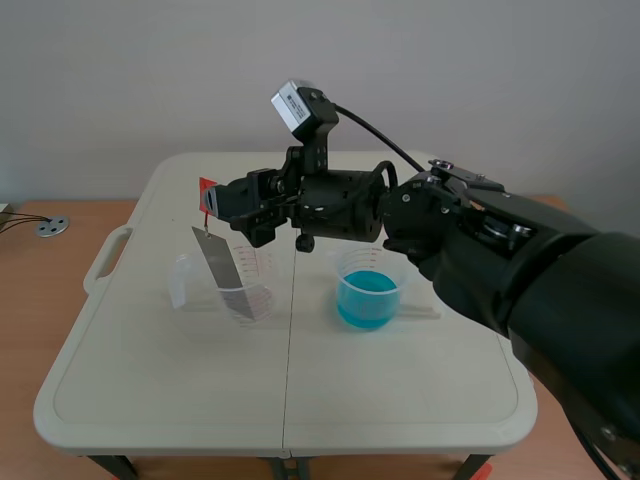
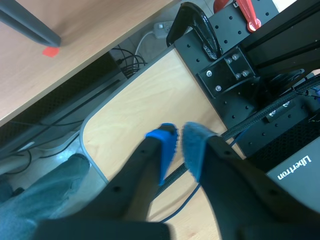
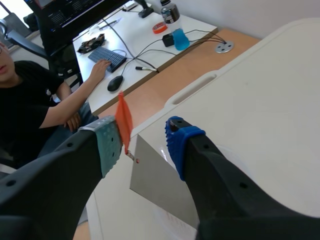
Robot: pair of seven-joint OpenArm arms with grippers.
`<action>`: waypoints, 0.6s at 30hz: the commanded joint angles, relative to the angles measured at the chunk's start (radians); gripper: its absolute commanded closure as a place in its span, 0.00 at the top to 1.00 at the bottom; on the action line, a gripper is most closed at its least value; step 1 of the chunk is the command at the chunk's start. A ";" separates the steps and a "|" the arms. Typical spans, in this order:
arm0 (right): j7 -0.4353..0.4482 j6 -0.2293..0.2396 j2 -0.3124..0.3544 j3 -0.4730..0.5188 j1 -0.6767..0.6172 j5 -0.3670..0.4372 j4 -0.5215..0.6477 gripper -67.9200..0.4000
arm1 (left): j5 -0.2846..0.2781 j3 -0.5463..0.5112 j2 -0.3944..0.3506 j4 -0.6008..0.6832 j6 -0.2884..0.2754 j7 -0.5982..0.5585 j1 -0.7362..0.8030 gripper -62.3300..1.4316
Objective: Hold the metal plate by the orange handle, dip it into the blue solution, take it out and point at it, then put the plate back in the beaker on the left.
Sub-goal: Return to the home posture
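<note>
The right arm (image 1: 480, 260) is reaching in from the right and crossing past the middle of the white table (image 1: 150, 380). The right gripper (image 1: 215, 200) is hanging over the table's left part, above the clear beaker (image 1: 250, 290). The metal plate (image 1: 218, 262) is standing tilted. Its lower end appears to be inside that beaker, and its top is leaning left over the rim. The orange handle (image 1: 207, 188) is rising from the plate's top and sitting between the gripper's fingers.

In the right wrist view the right gripper (image 3: 142, 127) is standing partly open. The handle (image 3: 123, 120) is lying against the grey-green pad (image 3: 107, 145), while the blue pad (image 3: 180, 142) is sitting apart from it with a clear gap, so nothing is being squeezed. The plate (image 3: 155, 185) is hanging below the handle.

The beaker of blue liquid (image 1: 368, 290) is standing to the right of the clear beaker, near the table's middle, and the two are not touching.

The left gripper (image 2: 179, 132) is showing only in its own view. It is pointing down at a wooden board (image 2: 150, 100) beside a black frame (image 2: 235, 60). Its fingers are standing narrow, with the pads almost meeting and nothing between them.

Beyond the table's left edge, a person (image 3: 30, 100) is sitting at a desk (image 3: 165, 45) with one hand on a keyboard (image 3: 106, 56).
</note>
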 commanded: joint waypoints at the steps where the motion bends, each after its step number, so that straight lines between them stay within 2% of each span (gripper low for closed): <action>1: 0.013 0.016 0.018 0.035 0.034 0.034 0.016 0.40 | 0.006 -0.005 0.002 0.005 0.001 -0.010 0.008 0.51; 3: 0.013 0.016 0.031 0.058 0.034 0.047 0.016 0.44 | 0.015 -0.005 0.002 0.005 0.001 -0.016 0.008 0.84; 4: 0.013 0.016 0.037 0.071 0.034 0.055 0.016 0.46 | 0.015 -0.005 0.002 0.005 0.001 -0.027 0.008 0.96; 5: 0.013 0.016 0.043 0.083 0.034 0.063 0.016 0.47 | 0.015 -0.005 0.002 0.005 0.001 -0.040 0.008 1.00; 11: 0.013 0.016 0.050 0.134 0.034 0.081 0.016 0.59 | 0.015 -0.005 0.002 0.005 0.001 -0.040 0.008 1.00; 18: 0.003 0.016 0.053 0.134 0.033 0.110 0.020 0.86 | 0.015 -0.005 0.002 0.005 0.001 -0.036 0.008 1.00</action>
